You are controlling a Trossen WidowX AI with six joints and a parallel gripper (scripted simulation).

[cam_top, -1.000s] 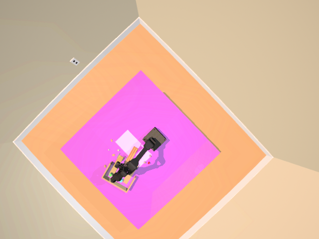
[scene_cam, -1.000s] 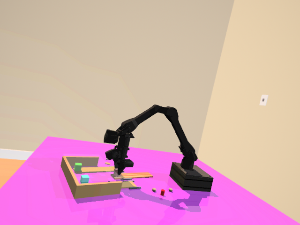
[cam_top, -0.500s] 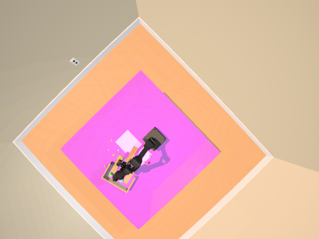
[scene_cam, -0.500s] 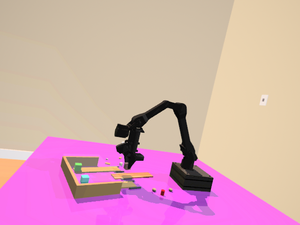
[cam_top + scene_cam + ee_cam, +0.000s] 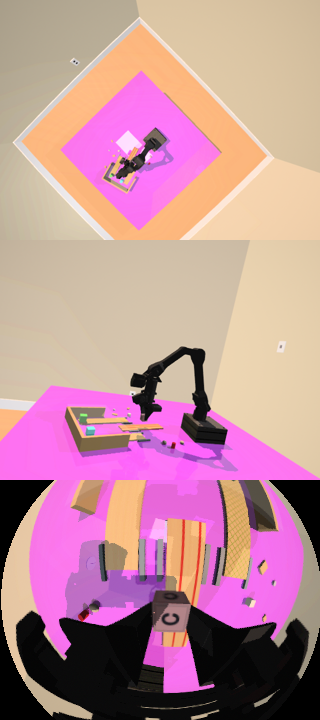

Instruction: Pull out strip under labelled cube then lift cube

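Note:
My gripper (image 5: 144,417) (image 5: 168,606) is shut on the labelled cube, a greyish-pink cube (image 5: 142,416) (image 5: 171,619) marked with a dark C. It holds the cube in the air above the red-striped wooden strip. That striped strip (image 5: 133,152) (image 5: 152,427) (image 5: 185,545) lies flat outside the walled area, its far end between two short grey rails. A plain strip (image 5: 136,437) (image 5: 124,525) and a cross-hatched strip (image 5: 105,420) (image 5: 236,530) lie on either side, reaching into the walled area. In the top view the arm hides the fingertips and the cube.
A three-sided wooden wall (image 5: 116,186) (image 5: 103,442) surrounds the strips' far ends. A green cube (image 5: 111,175) (image 5: 83,418) and a cyan cube (image 5: 121,181) (image 5: 90,430) are inside it. A red cylinder (image 5: 173,445) (image 5: 83,615) and small pebbles and chips lie outside.

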